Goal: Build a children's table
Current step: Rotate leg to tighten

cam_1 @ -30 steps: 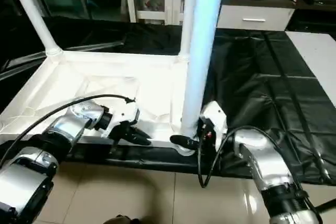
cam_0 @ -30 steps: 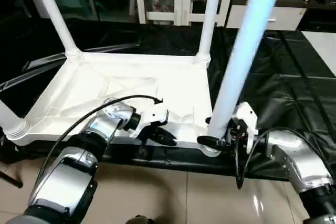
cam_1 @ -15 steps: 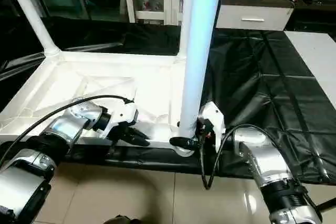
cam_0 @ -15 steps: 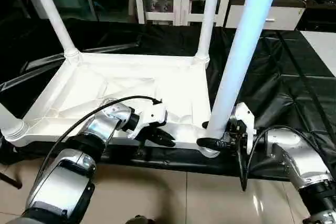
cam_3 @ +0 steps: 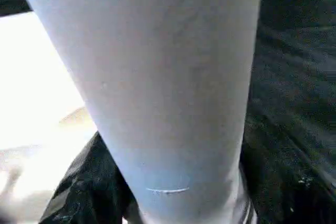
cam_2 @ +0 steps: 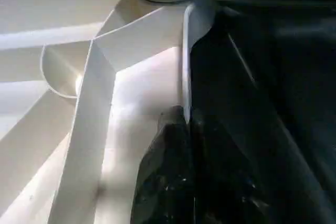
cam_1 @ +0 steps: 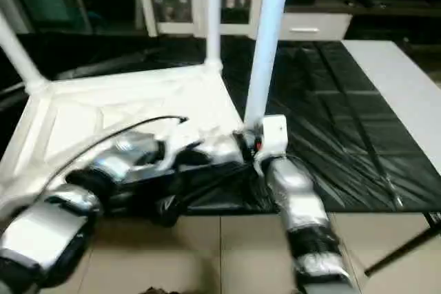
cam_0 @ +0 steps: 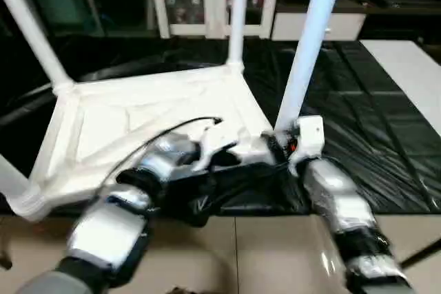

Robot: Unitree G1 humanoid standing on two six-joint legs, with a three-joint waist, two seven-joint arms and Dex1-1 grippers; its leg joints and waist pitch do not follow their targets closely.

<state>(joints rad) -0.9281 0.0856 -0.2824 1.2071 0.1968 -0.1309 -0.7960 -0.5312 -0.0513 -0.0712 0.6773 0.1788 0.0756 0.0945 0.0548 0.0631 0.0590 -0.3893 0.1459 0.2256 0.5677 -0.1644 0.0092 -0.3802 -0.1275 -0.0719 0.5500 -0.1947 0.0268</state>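
White plastic tabletop (cam_0: 138,125) lies inverted as we pinch its near rim in our closed left tool (cam_2: 184,145); our right tool (cam_3: 157,203) clasps a leg (cam_0: 303,53).

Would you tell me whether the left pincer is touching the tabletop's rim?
Touching: the left wrist view shows the left pincer shut on the tabletop rim wall.
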